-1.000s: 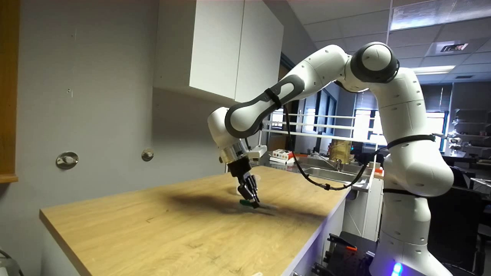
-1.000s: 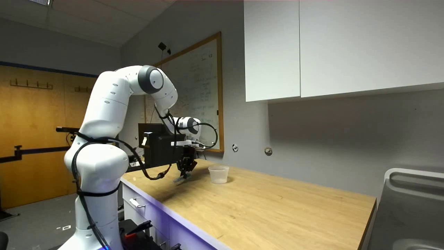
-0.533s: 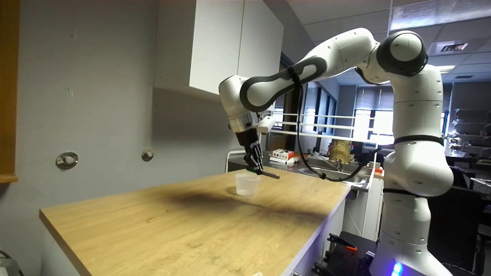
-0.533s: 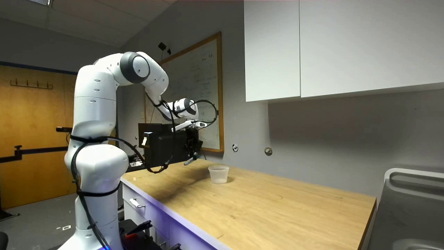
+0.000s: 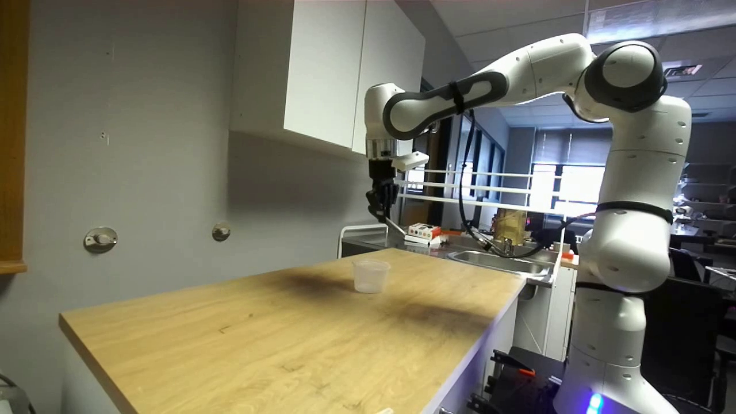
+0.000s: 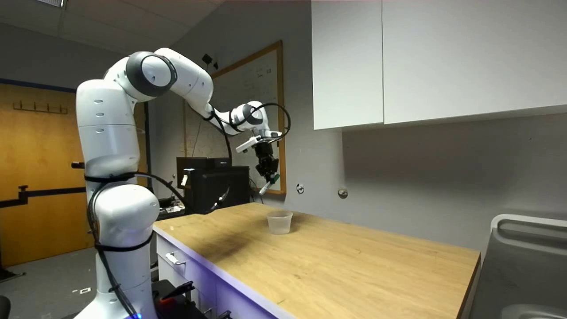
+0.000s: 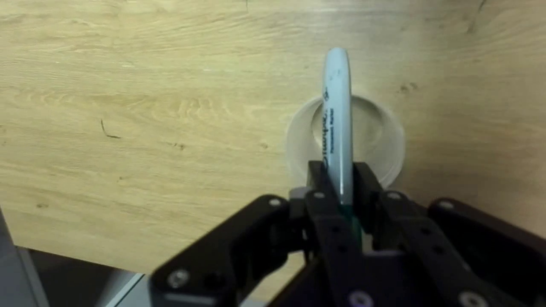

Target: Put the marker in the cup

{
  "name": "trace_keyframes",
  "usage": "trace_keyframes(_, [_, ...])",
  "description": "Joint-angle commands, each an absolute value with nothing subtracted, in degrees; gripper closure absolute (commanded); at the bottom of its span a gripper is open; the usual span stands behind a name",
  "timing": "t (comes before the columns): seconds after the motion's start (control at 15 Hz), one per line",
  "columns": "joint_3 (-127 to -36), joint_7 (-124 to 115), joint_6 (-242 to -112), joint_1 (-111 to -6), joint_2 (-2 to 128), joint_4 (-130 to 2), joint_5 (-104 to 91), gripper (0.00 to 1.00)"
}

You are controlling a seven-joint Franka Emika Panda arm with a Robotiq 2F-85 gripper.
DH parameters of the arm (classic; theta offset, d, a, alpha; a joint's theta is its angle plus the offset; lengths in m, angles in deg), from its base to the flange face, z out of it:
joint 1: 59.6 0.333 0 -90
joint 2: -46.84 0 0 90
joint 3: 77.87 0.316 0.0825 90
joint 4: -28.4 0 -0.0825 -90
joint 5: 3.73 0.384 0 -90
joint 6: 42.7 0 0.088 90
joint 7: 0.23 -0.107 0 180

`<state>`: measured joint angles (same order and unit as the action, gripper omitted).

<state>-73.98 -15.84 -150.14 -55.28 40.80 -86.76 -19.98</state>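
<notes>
The marker has a whitish body and a green cap end. My gripper (image 7: 340, 181) is shut on the marker (image 7: 338, 115), with one finger (image 7: 318, 175) on each side near the cap. In both exterior views the gripper (image 5: 382, 218) (image 6: 270, 178) is well above the counter. The marker (image 5: 395, 227) (image 6: 266, 188) slants downward from the fingers, its body end lowest. The clear-whitish cup (image 5: 371, 277) (image 6: 279, 223) stands upright on the counter, lower than the gripper. In the wrist view the cup (image 7: 386, 149) lies behind the marker and fingertips, partly hidden by them.
The wooden counter (image 5: 276, 333) carries the cup. A white wall cabinet (image 5: 328, 69) hangs over the counter along the grey wall (image 5: 167, 172). A sink (image 5: 500, 261) and small boxes (image 5: 424, 232) are beyond the counter's far end.
My gripper has risen from the counter with the marker in it and turned more upright. The marker now points down more steeply. The cup stands where it was.
</notes>
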Motion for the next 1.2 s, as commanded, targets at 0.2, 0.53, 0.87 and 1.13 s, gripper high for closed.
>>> trace_keyframes(0.2, [-76.45,-20.76,-155.77,-58.87,49.83,-78.49,-14.98,0.94])
trace_keyframes(0.53, [-76.4,-25.48,-156.5,-57.35,56.29,-73.14,-12.15,0.93])
trace_keyframes(0.87, [-77.25,-27.0,-156.62,-56.59,60.65,-70.13,-11.37,0.93])
trace_keyframes(1.13, [-78.42,-26.92,-157.59,-57.0,61.67,-70.78,-10.8,0.93])
